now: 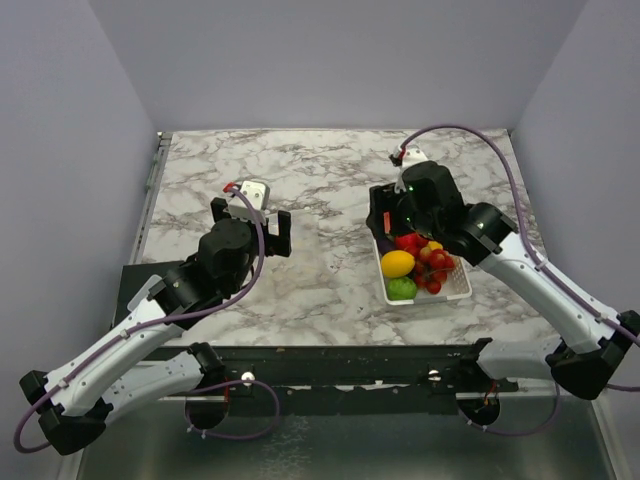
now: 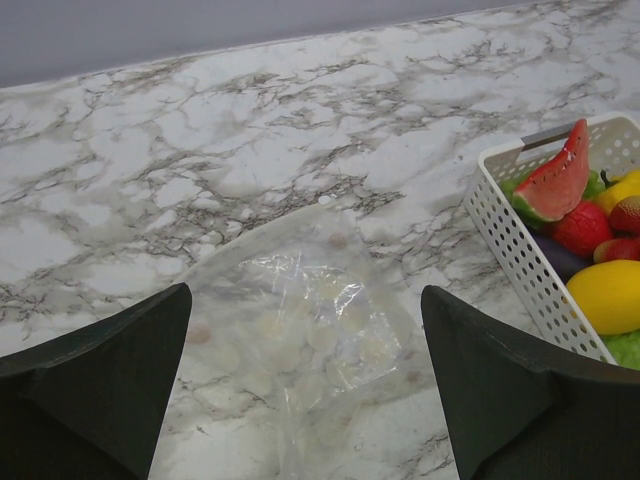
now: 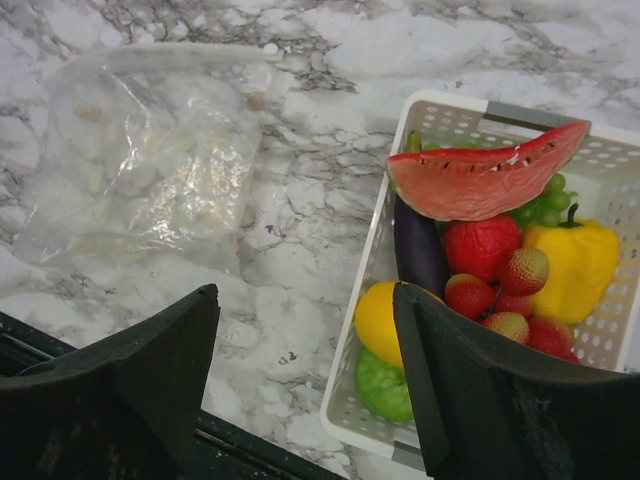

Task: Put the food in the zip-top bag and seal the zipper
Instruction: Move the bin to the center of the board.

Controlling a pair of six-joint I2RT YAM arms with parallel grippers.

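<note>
- Top view: the left gripper point(image 1: 250, 220) hangs over the table point(image 1: 330, 170) left of centre, jaws wide and empty.
- The right gripper point(image 1: 400, 222) hangs over the far end of the basket point(image 1: 462, 290), where all the food point(image 1: 398, 264) lies. The right arm is plainly the nearer one to it.
- The bag is too clear to pick out against the table from up here.
- Left wrist view: the jaws are spread with nothing in them.
- The bag point(image 2: 310, 330) lies flat on the table, straight ahead and between the two fingers, its length running away from the camera.
- The basket point(image 2: 505, 235) sits off to the right, apart from the bag, with the watermelon slice point(image 2: 555, 185) on top.
- Right wrist view: the jaws stand wide apart, gripping nothing.
- The bag point(image 3: 150, 160) lies up and to the left, well clear of them, and its zipper point(image 3: 190, 48) runs along the far edge.
- The gap between the fingers is over bare table just beside the basket point(image 3: 440, 105). The right finger point(image 3: 470, 400) crosses the basket's near corner.
- So the food lies to the right of the jaws and a little ahead. The lemon point(image 3: 378, 320) is just past that fingertip.
- The watermelon slice point(image 3: 480, 180) lies on top, its long axis running across the picture, roughly along the line on which the jaws open.
- To pinch its thin sides, the gripper would likely need to move right and turn.
</note>
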